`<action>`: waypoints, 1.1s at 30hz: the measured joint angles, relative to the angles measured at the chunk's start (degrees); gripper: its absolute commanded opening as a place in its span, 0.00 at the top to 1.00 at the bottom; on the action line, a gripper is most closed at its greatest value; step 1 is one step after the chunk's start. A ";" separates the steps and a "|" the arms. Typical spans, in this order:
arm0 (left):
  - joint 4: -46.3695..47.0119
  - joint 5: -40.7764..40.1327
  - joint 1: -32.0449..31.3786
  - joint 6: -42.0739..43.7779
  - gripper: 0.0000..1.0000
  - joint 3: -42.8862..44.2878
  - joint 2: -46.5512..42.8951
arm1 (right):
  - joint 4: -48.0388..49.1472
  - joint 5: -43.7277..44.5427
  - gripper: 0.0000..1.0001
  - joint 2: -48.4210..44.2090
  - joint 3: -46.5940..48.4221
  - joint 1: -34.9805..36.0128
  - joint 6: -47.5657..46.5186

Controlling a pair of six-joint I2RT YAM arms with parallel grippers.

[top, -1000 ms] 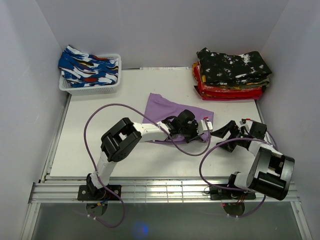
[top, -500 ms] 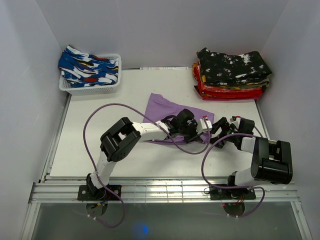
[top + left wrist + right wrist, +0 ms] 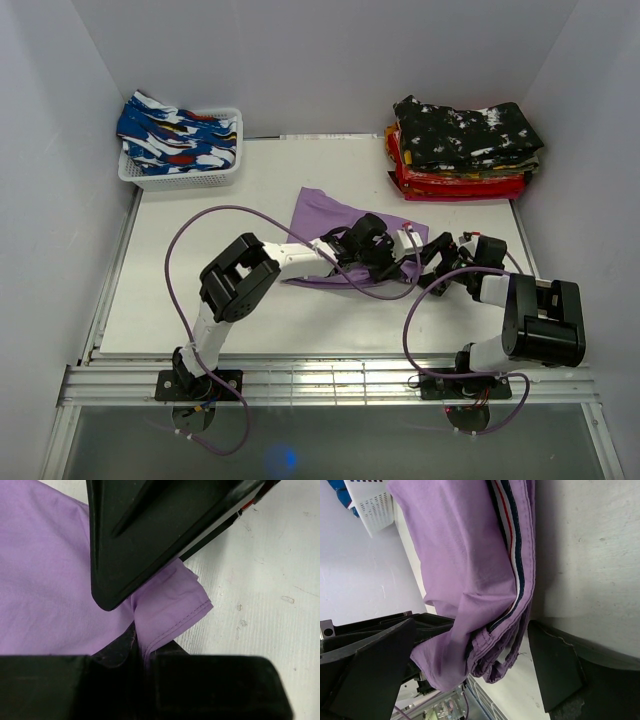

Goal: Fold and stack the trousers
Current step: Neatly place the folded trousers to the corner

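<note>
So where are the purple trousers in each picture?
Top external: the purple trousers lie mid-table, partly under both arms.
Left wrist: the trousers fill the left side, one corner pinched in the left end effector.
Right wrist: the trousers fill the upper middle, their striped edge on the right.
Landmark: the white basket is top left in the top view and top left in the right wrist view. The left wrist view does not show it.

The purple trousers [image 3: 328, 213] lie on the worktop [image 3: 200, 265], the left claw [image 3: 388, 260] and right claw [image 3: 436, 266] close together at their right edge.
</note>
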 measured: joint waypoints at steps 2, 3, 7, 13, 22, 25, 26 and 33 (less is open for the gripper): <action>0.07 0.31 0.17 -0.63 1.00 0.04 0.00 | 0.50 0.00 0.06 0.33 0.00 0.09 0.57; 0.15 0.46 0.24 -1.03 1.00 0.04 0.00 | 1.01 0.00 0.09 0.66 0.00 0.09 0.90; 0.50 0.52 0.26 -2.01 1.00 0.04 0.00 | 2.21 0.07 0.21 2.67 0.04 0.09 2.38; 0.66 0.44 0.28 -2.97 1.00 0.39 0.02 | 2.91 0.44 0.23 3.26 0.09 0.63 3.87; -0.15 0.74 0.28 -3.08 0.57 1.36 0.02 | 3.63 1.42 0.82 4.02 0.09 0.94 4.26; -0.74 1.38 0.28 -2.51 0.49 1.29 -0.42 | 2.99 2.23 0.92 4.72 0.11 0.94 3.61; -1.38 1.51 0.28 -2.36 0.48 1.22 -0.85 | 2.73 2.45 0.92 4.76 0.13 0.94 3.39; -11.13 3.45 3.23 -3.28 0.33 -7.98 -18.60 | -1.53 3.04 0.92 4.63 2.27 0.94 -0.42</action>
